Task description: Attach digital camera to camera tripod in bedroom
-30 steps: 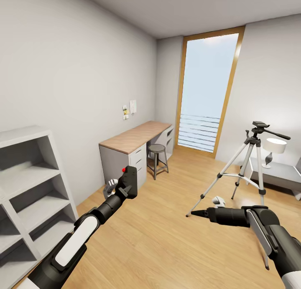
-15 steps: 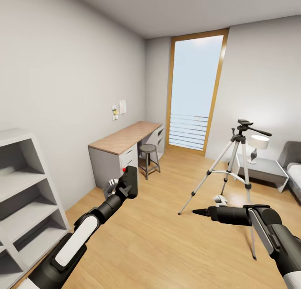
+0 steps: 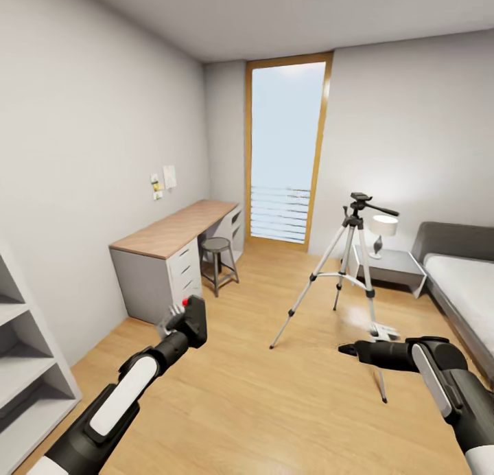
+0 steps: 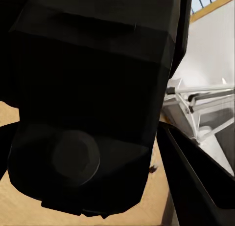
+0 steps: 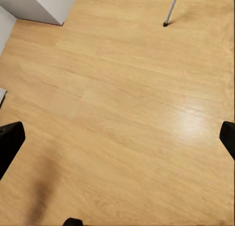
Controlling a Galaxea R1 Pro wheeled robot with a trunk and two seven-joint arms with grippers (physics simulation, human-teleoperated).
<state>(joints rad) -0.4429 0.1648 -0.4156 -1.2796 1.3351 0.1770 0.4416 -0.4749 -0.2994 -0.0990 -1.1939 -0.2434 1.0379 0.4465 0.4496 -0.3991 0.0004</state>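
Clamped in the left hand point(image 3: 180, 318), the digital camera point(image 3: 194, 320) is held above the plank floor point(image 3: 261, 392), its black body close before the left wrist view. Well ahead, the camera tripod point(image 3: 350, 269) stands between the desk point(image 3: 168, 236) and the bed point(image 3: 463, 290). Released wide, the right hand point(image 5: 117, 143) hovers over bare floor.

My left arm reaches forward and up from the lower left, elbow bent, and my left gripper point(image 3: 184, 321) has its fingers point(image 4: 193, 179) closed around the digital camera point(image 3: 194, 320), which I hold upright with its red button on top. My right arm comes in from the lower right, forearm running level toward the left. My right gripper point(image 5: 117, 143) is spread wide with nothing between its fingers point(image 5: 10, 143), and it points down at the floor.
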